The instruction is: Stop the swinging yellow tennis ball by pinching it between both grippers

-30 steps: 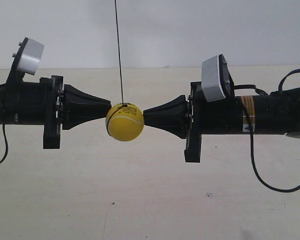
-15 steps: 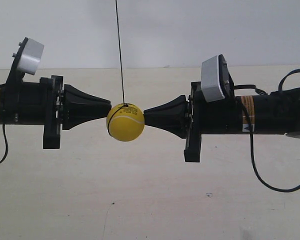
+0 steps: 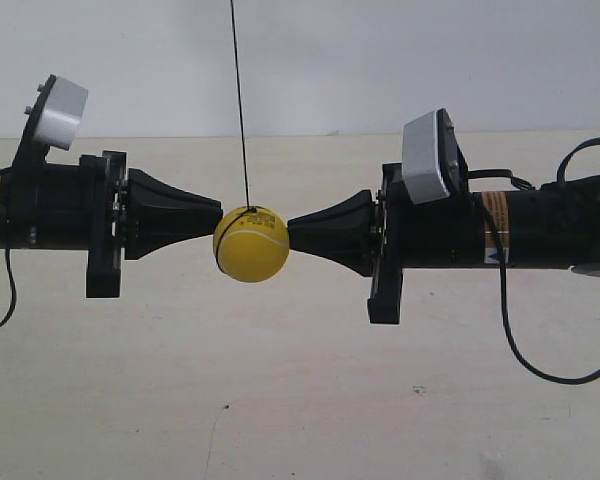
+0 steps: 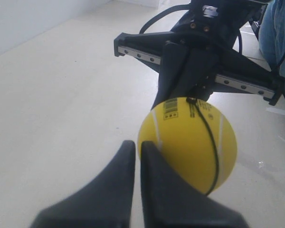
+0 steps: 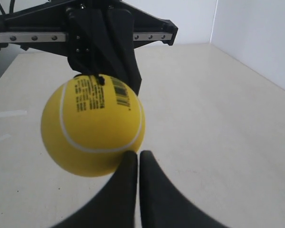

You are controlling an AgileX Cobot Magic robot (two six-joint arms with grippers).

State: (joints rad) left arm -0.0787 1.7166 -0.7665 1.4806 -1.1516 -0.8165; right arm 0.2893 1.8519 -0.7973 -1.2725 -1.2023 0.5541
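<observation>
The yellow tennis ball [image 3: 251,244] hangs on a thin black string [image 3: 239,100] between two black cone tips. The gripper of the arm at the exterior view's left [image 3: 218,222] touches one side of the ball, and the gripper of the arm at the exterior view's right [image 3: 290,232] touches the other. In the left wrist view my left gripper [image 4: 137,145] is shut, its fingers together, with the ball [image 4: 187,142] against the tip. My right gripper [image 5: 137,154] is also shut, its tip against the ball [image 5: 92,126] below the barcode label [image 5: 119,92].
A pale beige table [image 3: 300,400] lies well below both arms, with a white wall [image 3: 380,60] behind. Black cables [image 3: 520,350] droop from the arm at the exterior view's right. Each wrist view shows the opposite arm's rail behind the ball [image 4: 237,83].
The ball has crept a hair toward the exterior view's right and hangs nearly still. Neither arm has moved.
</observation>
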